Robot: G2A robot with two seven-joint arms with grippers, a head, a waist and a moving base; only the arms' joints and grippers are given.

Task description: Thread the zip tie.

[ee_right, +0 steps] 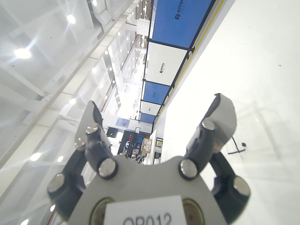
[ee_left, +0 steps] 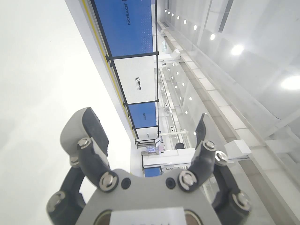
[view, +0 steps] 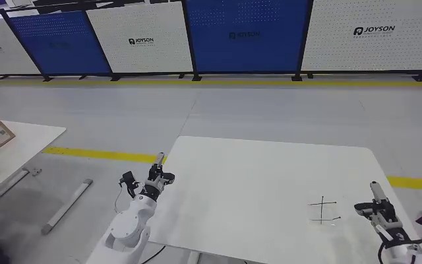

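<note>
Zip ties (view: pixel 322 210) are laid crossed on the table (view: pixel 264 178). Right end effector (view: pixel 374 188) is held released near them; left end effector (view: pixel 159 158) released, well apart.

White arm (view: pixel 128 228), black cable (view: pixel 119 198), grey-plated left gripper (ee_left: pixel 145 113) and right gripper (ee_right: pixel 154 99), black pads (ee_left: pixel 96 127) (silver screws (ee_left: pixel 107 182)), white label (ee_right: pixel 143 209)

Seemingly three thin black zip ties (view: pixel 322 210), one white table (view: pixel 264 171), one left gripper (ee_left: pixel 145 112), one right gripper (ee_right: pixel 154 99).
</note>
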